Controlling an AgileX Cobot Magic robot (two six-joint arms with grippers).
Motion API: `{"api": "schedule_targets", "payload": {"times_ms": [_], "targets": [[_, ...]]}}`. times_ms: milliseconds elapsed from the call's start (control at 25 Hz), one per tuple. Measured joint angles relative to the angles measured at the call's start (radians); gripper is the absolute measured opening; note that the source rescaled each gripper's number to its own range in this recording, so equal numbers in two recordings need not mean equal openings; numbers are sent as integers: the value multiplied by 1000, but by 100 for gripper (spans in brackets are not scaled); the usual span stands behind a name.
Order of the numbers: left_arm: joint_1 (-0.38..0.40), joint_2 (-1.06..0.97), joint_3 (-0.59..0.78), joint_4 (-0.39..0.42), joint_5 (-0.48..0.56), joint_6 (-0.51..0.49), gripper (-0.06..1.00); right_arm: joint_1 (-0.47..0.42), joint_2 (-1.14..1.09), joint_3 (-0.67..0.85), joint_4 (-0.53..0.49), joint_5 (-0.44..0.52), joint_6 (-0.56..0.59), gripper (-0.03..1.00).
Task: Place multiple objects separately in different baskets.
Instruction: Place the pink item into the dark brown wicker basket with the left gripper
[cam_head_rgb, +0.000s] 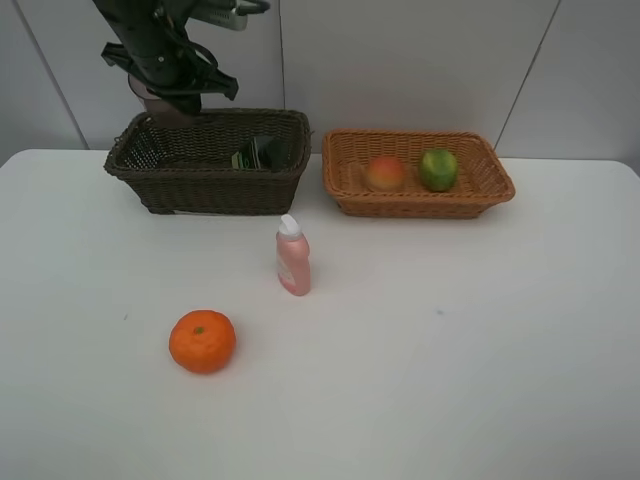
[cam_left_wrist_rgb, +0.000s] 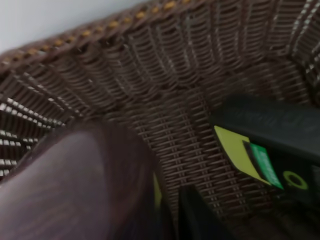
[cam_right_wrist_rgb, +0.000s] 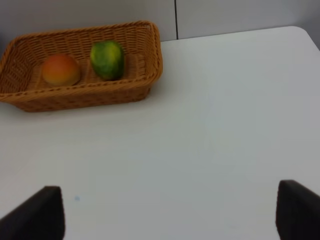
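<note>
From where I stand, the left gripper (cam_head_rgb: 172, 88) hangs over the far left corner of the dark brown basket (cam_head_rgb: 210, 185), at about eleven o'clock on the table (cam_head_rgb: 450, 350). Its fingers are pressed tight on the mauve cup (cam_head_rgb: 153, 103), which is off the table and just above the basket's rim. Inside that basket, toward its three o'clock end, rests the dark green bottle (cam_head_rgb: 258, 152); I cannot tell whether it lies flat or leans on the wall. The light tan basket (cam_head_rgb: 420, 206) sits just beside the dark one, at one o'clock. The peach (cam_head_rgb: 385, 173) and the lime (cam_head_rgb: 438, 169) are side by side in it, the lime at three o'clock of the peach. The pink bottle (cam_head_rgb: 293, 258) stands upright near the table's middle, and the tangerine (cam_head_rgb: 202, 341) rests at seven o'clock of it, apart. The right gripper (cam_right_wrist_rgb: 167, 212) hovers over the table with its fingers (cam_right_wrist_rgb: 40, 215) spread wide and nothing between them.
</note>
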Motion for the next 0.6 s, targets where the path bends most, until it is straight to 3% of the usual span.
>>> {"api": "schedule_targets", "payload": {"times_ms": [520, 600], "targets": [[29, 122, 0, -16, -115, 3, 1, 0, 0, 0, 0, 0, 0, 85], [30, 122, 0, -23, -115, 3, 5, 0, 0, 0, 0, 0, 0, 85]]}}
